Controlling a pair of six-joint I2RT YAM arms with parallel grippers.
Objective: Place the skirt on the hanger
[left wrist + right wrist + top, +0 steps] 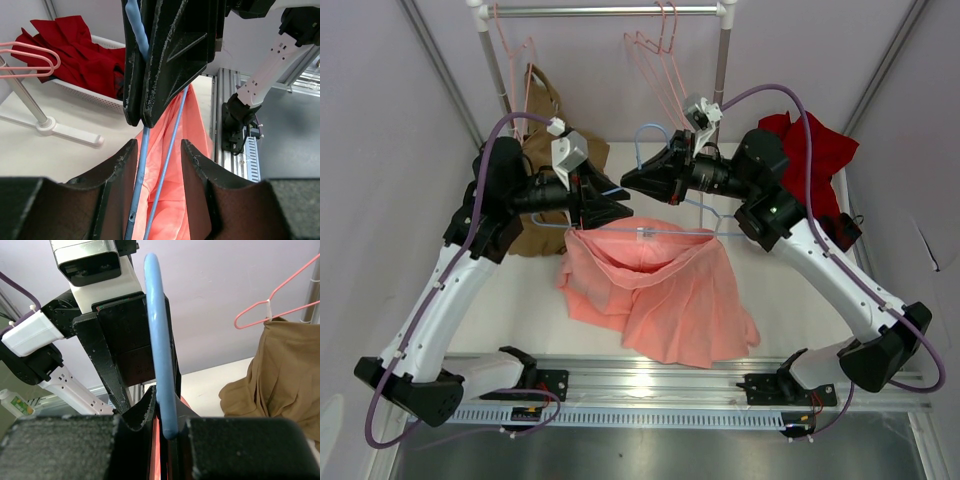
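Note:
The salmon-pink skirt hangs by its waist from the bottom bar of the light blue wire hanger, and its hem lies on the table. My right gripper is shut on the hanger's upper wire. In the right wrist view the blue wire runs into the closed right gripper. My left gripper faces it from the left. In the left wrist view the left gripper is open, with two blue wires and the skirt between its jaws.
A tan-brown garment hangs on a pink hanger at the rack's left. More pink hangers hang from the rail. A dark red garment lies in a white basket at the right. The rack foot stands behind.

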